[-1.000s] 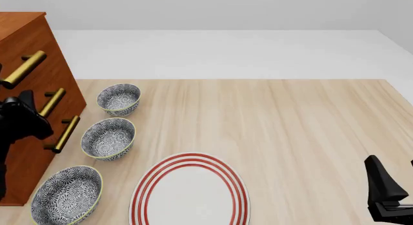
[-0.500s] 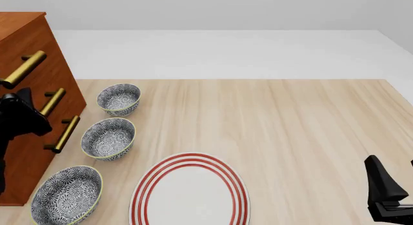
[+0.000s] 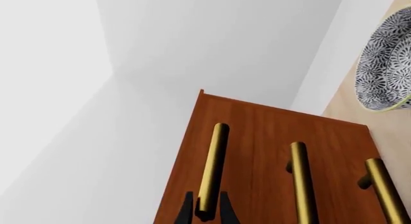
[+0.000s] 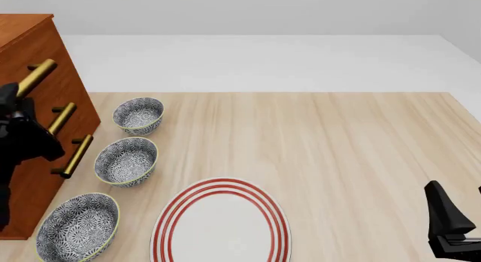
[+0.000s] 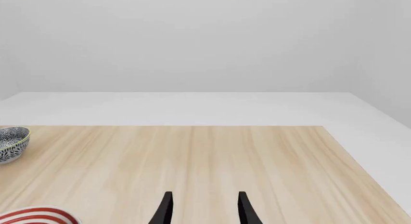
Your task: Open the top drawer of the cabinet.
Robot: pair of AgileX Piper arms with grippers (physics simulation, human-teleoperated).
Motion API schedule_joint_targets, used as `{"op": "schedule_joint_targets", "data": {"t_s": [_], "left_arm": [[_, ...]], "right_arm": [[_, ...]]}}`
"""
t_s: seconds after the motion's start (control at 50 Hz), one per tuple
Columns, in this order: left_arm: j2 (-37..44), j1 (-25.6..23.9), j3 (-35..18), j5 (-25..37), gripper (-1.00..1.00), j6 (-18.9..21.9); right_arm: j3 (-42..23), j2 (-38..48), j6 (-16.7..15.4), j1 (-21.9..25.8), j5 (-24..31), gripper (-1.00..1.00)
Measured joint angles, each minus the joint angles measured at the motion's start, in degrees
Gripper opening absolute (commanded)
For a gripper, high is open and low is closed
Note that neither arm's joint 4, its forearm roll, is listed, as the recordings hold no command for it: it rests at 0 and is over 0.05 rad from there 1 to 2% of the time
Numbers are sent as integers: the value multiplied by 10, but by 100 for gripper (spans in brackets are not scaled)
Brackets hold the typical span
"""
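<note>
We see only part of the cabinet (image 4: 38, 53) in the front view: its left side runs off the picture's edge, and the left arm (image 4: 19, 141) covers much of its front. The near end of the top handle (image 4: 34, 77) is hidden behind that arm, so there we cannot tell whether the left gripper (image 3: 205, 209) touches it. In the left wrist view the fingers (image 3: 186, 210) are cut off by the edge, as are the two lower handles (image 3: 301, 185). The nearest bowl (image 4: 78, 227) and the plate (image 4: 222, 222) are cropped at the front view's lower edge. The right gripper (image 5: 203, 208) shows only in part.
</note>
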Motion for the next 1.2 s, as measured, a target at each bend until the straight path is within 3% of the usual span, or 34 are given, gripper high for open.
{"op": "schedule_joint_targets", "data": {"t_s": [1.2], "left_arm": [[-18, -43, 14, 2, -100, 28]], "right_arm": [[0, 0, 0, 0, 0, 100]]}}
